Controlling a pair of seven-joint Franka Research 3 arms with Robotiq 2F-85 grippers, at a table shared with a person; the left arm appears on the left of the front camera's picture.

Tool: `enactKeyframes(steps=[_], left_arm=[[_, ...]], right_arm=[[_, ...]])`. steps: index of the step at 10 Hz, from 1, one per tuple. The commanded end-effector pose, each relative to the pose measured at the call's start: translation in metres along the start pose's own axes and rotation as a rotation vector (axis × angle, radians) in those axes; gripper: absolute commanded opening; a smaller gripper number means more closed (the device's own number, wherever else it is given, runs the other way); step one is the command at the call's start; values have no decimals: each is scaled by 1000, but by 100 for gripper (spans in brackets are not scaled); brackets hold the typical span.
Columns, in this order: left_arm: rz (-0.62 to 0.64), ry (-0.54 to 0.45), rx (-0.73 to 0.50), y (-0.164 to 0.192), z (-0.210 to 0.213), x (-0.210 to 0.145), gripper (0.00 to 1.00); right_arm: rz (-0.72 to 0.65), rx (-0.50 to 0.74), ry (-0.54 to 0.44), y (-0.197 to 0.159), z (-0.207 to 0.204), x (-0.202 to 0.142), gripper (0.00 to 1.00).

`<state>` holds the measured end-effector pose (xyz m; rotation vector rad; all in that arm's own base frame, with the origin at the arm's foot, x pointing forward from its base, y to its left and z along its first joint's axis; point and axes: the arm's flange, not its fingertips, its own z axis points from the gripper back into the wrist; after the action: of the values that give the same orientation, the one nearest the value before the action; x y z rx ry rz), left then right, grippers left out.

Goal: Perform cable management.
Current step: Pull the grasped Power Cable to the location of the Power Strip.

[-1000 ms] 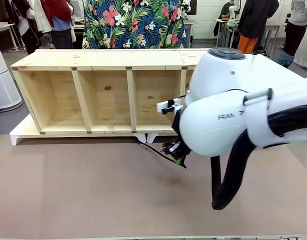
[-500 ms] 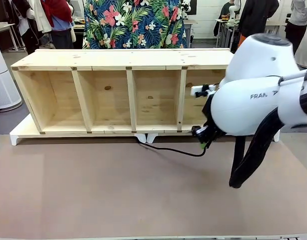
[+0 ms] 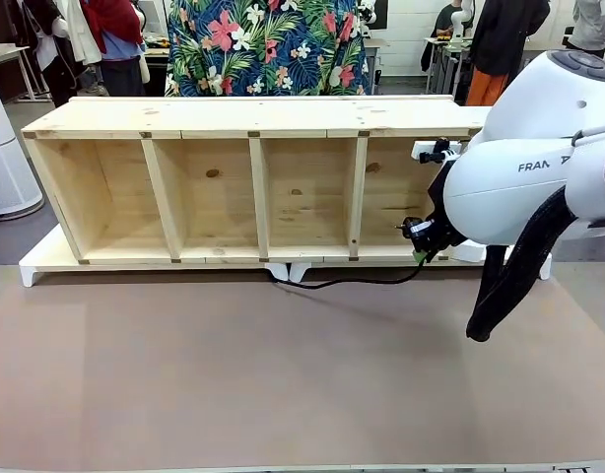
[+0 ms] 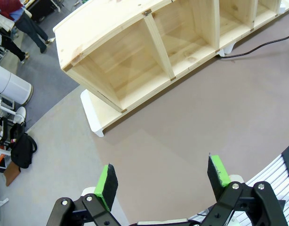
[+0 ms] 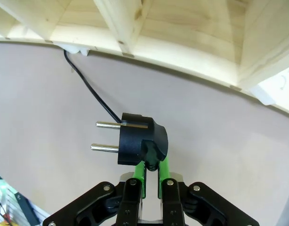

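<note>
Front view | right tool [image 3: 418,254] clamps cable [image 3: 352,284] (lying left-right along shelf [image 3: 214,118]) | left tool [image 4: 162,176] apart

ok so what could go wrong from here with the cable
The right gripper pinches the cable just behind the plug, so it might slip. The cable comes from under the wooden shelf by a white foot; a hard pull could snag it there. The plug's pins could catch the shelf.

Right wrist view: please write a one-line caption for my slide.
Right pincer, shut just behind the two-pin plug of the black cable, holds it in front of the wooden shelf.
</note>
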<state>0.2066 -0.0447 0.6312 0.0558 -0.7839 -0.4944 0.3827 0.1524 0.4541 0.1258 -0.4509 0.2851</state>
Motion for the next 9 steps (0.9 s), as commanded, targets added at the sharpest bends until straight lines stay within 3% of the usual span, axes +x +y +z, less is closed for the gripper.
enactKeyframes(steps=[1, 3, 4, 9], left_arm=[[7, -2, -2, 0, 0, -1, 100], [7, -2, -2, 0, 0, -1, 100], [7, -2, -2, 0, 0, -1, 100], [7, -2, -2, 0, 0, -1, 100]], right_arm=[[-25, 6, -12, -11, -16, -34, 14], [-30, 7, -22, -14, -18, -37, 14], [-12, 1, 3, -5, -9, 1, 14], [-12, 1, 3, -5, -9, 1, 14]])
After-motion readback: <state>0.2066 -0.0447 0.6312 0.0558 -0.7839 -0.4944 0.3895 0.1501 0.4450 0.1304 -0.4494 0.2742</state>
